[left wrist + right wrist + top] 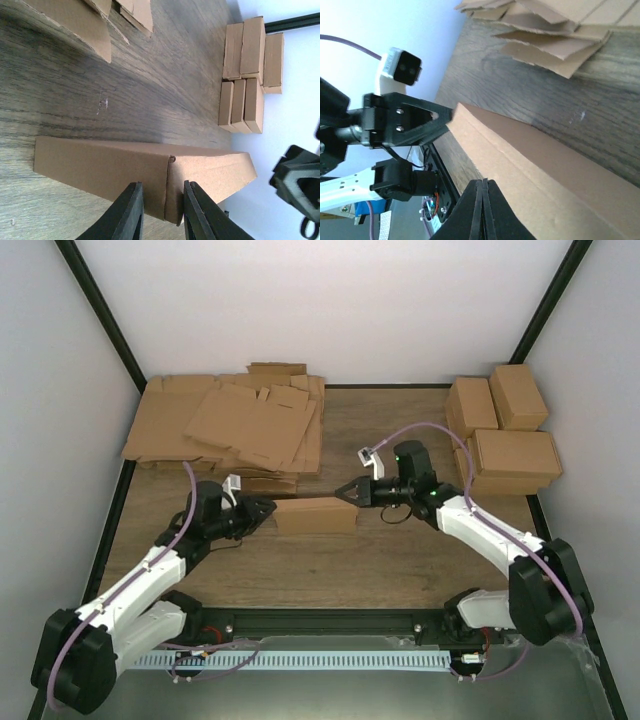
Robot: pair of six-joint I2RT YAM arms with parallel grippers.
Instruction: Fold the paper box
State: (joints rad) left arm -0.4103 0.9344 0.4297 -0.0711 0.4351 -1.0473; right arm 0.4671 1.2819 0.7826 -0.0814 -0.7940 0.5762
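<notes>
At mid-table, the narrowly parted left gripper (162, 185) is straddling the paper box (316, 515), the closed right gripper (483, 183) seemingly bracing its right end.

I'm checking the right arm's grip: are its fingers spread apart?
No: the right gripper has its fingers pressed together, tips by the paper box.

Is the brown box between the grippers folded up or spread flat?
Folded up: the paper box is a closed block, no loose flaps showing.
</notes>
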